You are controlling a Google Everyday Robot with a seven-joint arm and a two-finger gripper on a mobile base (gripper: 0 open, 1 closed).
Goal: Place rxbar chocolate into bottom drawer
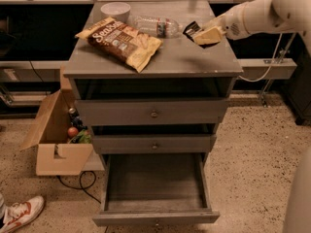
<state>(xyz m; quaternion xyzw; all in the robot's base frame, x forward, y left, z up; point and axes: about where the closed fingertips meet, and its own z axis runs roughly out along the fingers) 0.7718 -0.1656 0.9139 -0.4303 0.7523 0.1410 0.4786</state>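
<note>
The rxbar chocolate (192, 29), a small black wrapper, sticks out to the left of my gripper (203, 34) at the back right of the grey cabinet's top (184, 59). The gripper is shut on the bar and holds it just above the top, casting a shadow beneath. The arm comes in from the upper right. The bottom drawer (155, 218) is pulled out at the base of the cabinet, and its inside shows nothing in it. The two shallower drawers above it are closed.
A brown-and-yellow chip bag (121, 40), a clear plastic bottle (155, 25) and a white bowl (115, 8) lie on the cabinet top. An open cardboard box (56, 144) with items stands left of the cabinet. A shoe (19, 215) and a cable lie on the floor.
</note>
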